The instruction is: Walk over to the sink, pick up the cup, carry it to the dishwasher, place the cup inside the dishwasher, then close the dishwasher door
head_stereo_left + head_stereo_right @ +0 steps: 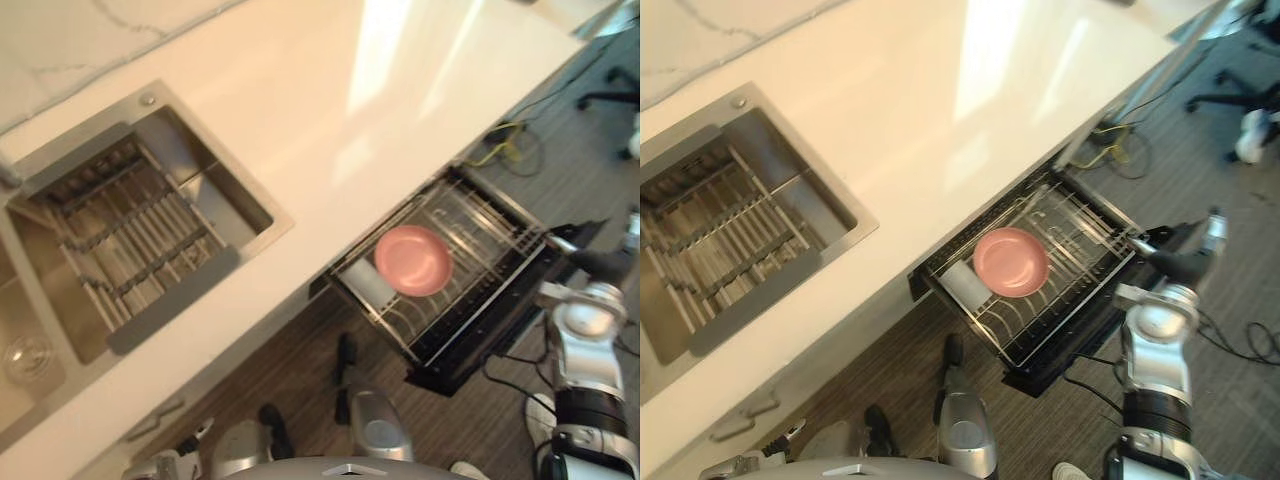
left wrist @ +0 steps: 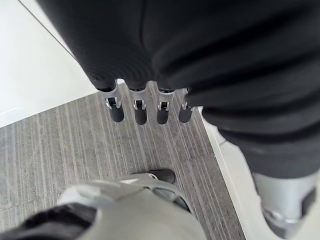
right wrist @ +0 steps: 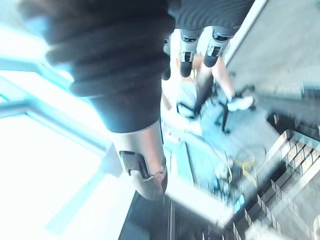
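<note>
White countertop (image 1: 330,110) spans my head views, with the sink (image 1: 165,100) set into it at the far left and the dishwasher (image 1: 470,365) standing open below its front edge. The right hand (image 1: 1183,263) is raised at the outer corner of the pulled-out rack (image 1: 480,230); I cannot tell whether it touches the rack or the door. Its fingers (image 3: 187,55) are straight and relaxed, spread slightly and holding nothing. To the left of this hand, inside the rack, a pink plate (image 1: 413,260) lies flat on the wires. The cup (image 1: 362,282), white, sits in the same rack just beside the plate, on the side away from the right hand, close under the countertop edge. The sink lies well apart from the right hand, beyond the whole rack. The left hand (image 2: 150,50) hangs low with its fingers straight, side by side and empty, pointing down at the grey striped floor (image 2: 60,145).
</note>
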Tool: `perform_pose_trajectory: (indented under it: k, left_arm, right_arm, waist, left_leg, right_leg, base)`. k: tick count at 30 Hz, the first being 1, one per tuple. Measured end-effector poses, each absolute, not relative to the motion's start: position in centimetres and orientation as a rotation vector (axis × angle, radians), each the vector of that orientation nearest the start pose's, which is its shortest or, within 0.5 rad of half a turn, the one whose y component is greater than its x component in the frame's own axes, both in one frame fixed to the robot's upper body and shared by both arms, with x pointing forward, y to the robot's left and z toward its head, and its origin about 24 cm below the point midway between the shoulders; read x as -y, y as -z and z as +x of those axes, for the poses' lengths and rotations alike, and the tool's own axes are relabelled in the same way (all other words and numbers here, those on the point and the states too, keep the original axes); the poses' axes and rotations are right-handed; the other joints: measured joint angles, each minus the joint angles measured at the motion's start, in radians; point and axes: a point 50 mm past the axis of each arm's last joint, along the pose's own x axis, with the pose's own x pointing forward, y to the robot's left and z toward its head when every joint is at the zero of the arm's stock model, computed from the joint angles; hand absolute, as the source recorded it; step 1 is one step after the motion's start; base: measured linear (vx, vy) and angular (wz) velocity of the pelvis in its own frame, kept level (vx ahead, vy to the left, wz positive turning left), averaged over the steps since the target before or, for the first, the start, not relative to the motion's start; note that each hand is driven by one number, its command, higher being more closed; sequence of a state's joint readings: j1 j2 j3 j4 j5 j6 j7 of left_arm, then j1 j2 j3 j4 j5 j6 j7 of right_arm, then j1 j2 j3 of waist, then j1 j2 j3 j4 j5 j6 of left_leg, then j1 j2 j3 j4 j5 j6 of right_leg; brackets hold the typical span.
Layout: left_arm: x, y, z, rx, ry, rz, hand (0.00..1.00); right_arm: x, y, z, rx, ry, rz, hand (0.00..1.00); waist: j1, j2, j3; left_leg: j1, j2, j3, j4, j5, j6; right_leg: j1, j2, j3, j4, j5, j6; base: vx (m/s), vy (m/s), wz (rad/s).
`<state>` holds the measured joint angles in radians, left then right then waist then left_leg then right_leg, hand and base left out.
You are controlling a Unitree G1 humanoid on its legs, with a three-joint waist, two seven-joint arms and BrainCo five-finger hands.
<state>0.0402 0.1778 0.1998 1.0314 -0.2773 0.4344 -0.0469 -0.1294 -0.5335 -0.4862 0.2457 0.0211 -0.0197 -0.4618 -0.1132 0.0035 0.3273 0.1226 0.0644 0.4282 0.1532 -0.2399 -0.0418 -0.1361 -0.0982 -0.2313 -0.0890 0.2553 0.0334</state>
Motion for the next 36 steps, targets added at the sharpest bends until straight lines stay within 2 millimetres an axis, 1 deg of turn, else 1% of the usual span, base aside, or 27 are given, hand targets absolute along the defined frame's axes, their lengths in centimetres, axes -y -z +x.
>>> perform_pose_trajectory:
  k: [2,4,5,6,7,8,9,10,11,13,14,15,16,18,19,20,21,22,24,26,27,28,30,32,33,34,36]
  left_arm:
    - [-22.3,16.2,7.6,-1.446,-0.347,-0.322,0.00]
    - [-22.0,16.3,7.0,-1.508,-0.350,-0.298,0.00]
    - [-21.9,16.3,6.6,-1.524,-0.358,-0.308,0.00]
    - [-21.7,16.4,6.1,-1.561,-0.364,-0.323,0.00]
    - [-21.5,16.4,5.6,-1.593,-0.369,-0.337,0.00]
    - [-21.5,16.4,5.5,-1.604,-0.370,-0.341,0.00]
    - [-21.5,16.4,5.4,-1.616,-0.376,-0.347,0.00]
    - [-21.4,16.4,5.3,-1.612,-0.387,-0.366,0.00]
    - [-21.4,16.4,5.3,-1.611,-0.394,-0.377,0.00]
    - [-21.2,16.5,5.1,-1.609,-0.417,-0.417,0.00]
    - [-21.2,16.6,5.1,-1.609,-0.421,-0.422,0.00]
    - [-21.0,16.6,5.0,-1.605,-0.433,-0.441,0.00]
    - [-20.8,16.7,5.0,-1.599,-0.439,-0.454,0.00]
    - [-19.8,16.9,5.1,-1.570,-0.449,-0.498,0.00]
    - [-19.5,17.0,5.2,-1.560,-0.453,-0.512,0.00]
    - [-19.2,17.0,5.1,-1.547,-0.466,-0.540,0.00]
    - [-19.1,17.1,4.9,-1.540,-0.481,-0.561,0.00]
    - [-18.9,17.1,5.0,-1.533,-0.485,-0.577,0.00]
    - [-18.9,17.1,5.4,-1.496,-0.498,-0.594,0.00]
    - [-18.8,17.2,5.6,-1.480,-0.497,-0.599,0.00]
    - [-18.7,17.1,5.7,-1.463,-0.499,-0.609,0.00]
    - [-18.7,17.1,5.8,-1.458,-0.499,-0.615,0.00]
    - [-18.6,17.1,5.8,-1.449,-0.496,-0.637,0.00]
    - [-18.6,17.1,5.9,-1.438,-0.485,-0.649,0.00]
    - [-18.5,17.1,5.9,-1.435,-0.480,-0.653,0.00]
    - [-18.5,17.1,5.8,-1.437,-0.477,-0.654,0.00]
    - [-17.7,17.3,5.4,-1.458,-0.464,-0.671,0.00]
  right_arm:
    - [40.0,-11.2,20.9,0.098,1.062,-0.357,0.00]
    - [43.4,-9.1,17.6,-0.012,1.194,-0.222,0.00]
    - [44.0,-8.4,16.8,-0.038,1.223,-0.164,0.00]
    - [44.7,-6.7,15.3,-0.074,1.263,-0.041,0.00]
    - [45.0,-5.3,14.2,-0.106,1.276,0.046,0.00]
    - [44.9,-4.6,13.7,-0.121,1.273,0.084,0.00]
    - [44.6,-3.2,12.9,-0.128,1.254,0.187,0.00]
    - [43.8,-1.6,12.5,-0.140,1.220,0.277,0.00]
    - [43.4,-1.0,12.5,-0.141,1.201,0.321,0.00]
    - [40.2,2.5,12.8,-0.127,1.081,0.574,0.00]
    - [39.1,3.4,13.0,-0.132,1.042,0.627,0.00]
    - [36.5,5.2,13.5,-0.162,0.964,0.719,0.00]
    - [35.2,6.1,13.8,-0.180,0.930,0.760,0.00]
    - [29.8,8.6,15.1,-0.237,0.807,0.923,0.00]
    - [28.6,8.9,15.5,-0.246,0.775,0.952,0.00]
    - [27.8,9.2,15.2,-0.202,0.812,0.989,0.00]
    - [27.5,9.3,14.9,-0.200,0.808,0.983,0.00]
    - [27.3,9.3,15.0,-0.194,0.809,0.987,0.00]
    - [27.1,9.2,15.2,-0.135,0.835,1.024,0.00]
    - [27.0,9.1,15.3,-0.098,0.854,1.076,0.00]
    - [26.4,9.0,15.8,-0.082,0.839,1.105,0.00]
    - [26.2,8.9,16.2,-0.077,0.829,1.115,0.00]
    - [25.8,8.3,17.6,-0.049,0.795,1.115,0.00]
    - [25.7,7.6,18.8,-0.037,0.758,1.104,0.00]
    - [25.3,7.2,19.9,-0.038,0.719,1.101,0.00]
    - [25.1,6.5,21.1,-0.037,0.680,1.094,0.00]
    - [25.2,5.4,22.6,-0.014,0.633,1.072,0.00]
  waist:
    - [-0.015,-0.001,-0.015]
    - [-0.043,0.003,-0.017]
    - [-0.048,0.003,-0.017]
    - [-0.051,0.003,-0.017]
    - [-0.052,0.003,-0.017]
    - [-0.054,0.004,-0.018]
    - [-0.055,0.004,-0.018]
    - [-0.053,0.004,-0.018]
    - [-0.053,0.005,-0.018]
    - [-0.046,0.011,-0.019]
    - [-0.041,0.012,-0.019]
    - [-0.022,0.020,-0.020]
    - [-0.013,0.026,-0.021]
    - [0.027,0.064,-0.035]
    - [0.034,0.074,-0.037]
    - [0.041,0.081,-0.036]
    - [0.049,0.088,-0.041]
    - [0.056,0.087,-0.041]
    - [0.084,0.087,-0.040]
    - [0.098,0.089,-0.042]
    - [0.113,0.090,-0.042]
    - [0.116,0.090,-0.042]
    - [0.120,0.091,-0.043]
    - [0.139,0.092,-0.044]
    - [0.159,0.095,-0.045]
    - [0.170,0.104,-0.051]
    - [0.171,0.124,-0.064]
  left_leg:
    - [0.011,0.001,0.013,-0.001,-0.001,-0.002]
    - [0.021,0.001,0.021,0.000,-0.006,-0.009]
    - [0.023,0.001,0.024,0.000,-0.006,-0.009]
    - [0.025,0.001,0.033,0.000,-0.007,-0.010]
    - [0.022,0.001,0.040,0.000,-0.009,-0.010]
    - [0.020,0.001,0.041,0.000,-0.011,-0.009]
    - [0.019,0.001,0.041,0.000,-0.011,-0.008]
    - [0.018,0.002,0.041,0.000,-0.014,-0.009]
    - [0.016,0.004,0.041,0.000,-0.015,-0.008]
    - [0.012,0.011,0.038,0.001,-0.026,-0.008]
    - [0.010,0.013,0.038,0.001,-0.026,-0.008]
    - [0.010,0.016,0.037,0.002,-0.026,-0.008]
    - [0.010,0.018,0.036,0.002,-0.025,-0.009]
    - [-0.001,0.022,0.015,0.003,-0.023,-0.010]
    - [-0.001,0.024,0.010,0.002,-0.021,-0.011]
    - [-0.001,0.030,0.011,0.002,-0.012,-0.015]
    - [-0.001,0.035,0.012,0.000,-0.005,-0.018]
    - [-0.002,0.036,0.012,-0.001,-0.003,-0.018]
    - [-0.018,0.034,0.012,-0.002,0.019,-0.018]
    - [-0.025,0.032,0.009,-0.008,0.035,-0.022]
    - [-0.025,0.026,0.001,-0.026,0.060,-0.027]
    - [-0.025,0.023,-0.006,-0.037,0.071,-0.034]
    - [-0.033,0.012,-0.018,-0.057,0.117,-0.043]
    - [-0.036,0.008,-0.018,-0.071,0.153,-0.049]
    - [-0.040,0.009,-0.019,-0.073,0.169,-0.048]
    - [-0.050,0.010,-0.021,-0.083,0.186,-0.047]
    - [-0.061,0.009,-0.034,-0.120,0.217,-0.027]
  right_leg:
    - [0.001,0.004,0.004,0.002,0.000,0.000]
    - [0.003,0.007,0.010,0.007,0.001,-0.001]
    - [0.002,0.007,0.012,0.007,0.001,-0.001]
    - [0.000,0.010,0.020,0.007,0.001,-0.001]
    - [-0.003,0.012,0.028,0.007,0.001,-0.001]
    - [-0.005,0.013,0.030,0.006,0.001,-0.001]
    - [-0.005,0.012,0.029,0.006,-0.006,0.001]
    - [-0.005,0.012,0.028,0.000,-0.021,0.000]
    - [-0.005,0.012,0.026,0.000,-0.021,0.000]
    - [-0.004,0.013,0.012,0.000,-0.022,-0.001]
    - [-0.004,0.012,0.005,0.000,-0.023,-0.002]
    - [-0.003,0.012,-0.004,0.000,-0.023,-0.003]
    - [-0.001,0.012,-0.006,0.000,-0.023,-0.004]
    - [0.004,0.008,-0.034,0.002,-0.027,-0.006]
    - [0.011,0.005,-0.044,0.004,-0.029,-0.006]
    - [0.027,-0.003,-0.070,0.006,-0.034,-0.008]
    - [0.039,-0.010,-0.096,0.006,-0.036,-0.005]
    - [0.043,-0.013,-0.108,0.006,-0.037,-0.004]
    - [0.044,-0.031,-0.140,0.006,-0.038,-0.002]
    - [0.050,-0.040,-0.167,0.007,-0.041,0.002]
    - [0.053,-0.046,-0.190,0.007,-0.042,0.003]
    - [0.053,-0.050,-0.199,0.007,-0.042,0.003]
    - [0.058,-0.069,-0.236,0.007,-0.046,0.001]
    - [0.069,-0.076,-0.269,0.007,-0.052,-0.004]
    - [0.073,-0.076,-0.282,0.007,-0.061,-0.006]
    - [0.071,-0.076,-0.304,0.007,-0.074,-0.011]
    - [0.069,-0.076,-0.337,0.007,-0.078,-0.015]
  base:
    - [0.07,0.028,-0.22]
    - [0.09,0.051,-0.11]
    - [0.05,0.046,-0.16]
    - [0.02,0.041,-0.21]
    - [0.00,0.036,-0.20]
    - [-0.02,0.023,-0.13]
    - [-0.04,0.012,-0.02]
    - [-0.03,0.007,0.01]
    - [-0.06,0.004,0.04]
    - [-0.05,-0.002,0.12]
    - [-0.05,-0.004,0.11]
    - [-0.03,-0.003,0.06]
    - [-0.02,0.003,0.13]
    - [0.01,0.016,0.32]
    - [0.04,0.040,0.57]
    - [0.04,0.055,0.68]
    - [0.03,0.054,0.66]
    - [0.00,0.061,0.52]
    - [-0.01,0.053,0.42]
    - [-0.01,0.033,0.46]
    - [0.00,0.019,0.46]
    - [-0.01,0.025,0.55]
    - [-0.03,0.027,0.60]
    - [-0.05,0.016,0.49]
    - [-0.07,-0.013,0.37]
    - [-0.10,-0.022,0.43]
    - [-0.11,-0.025,0.61]
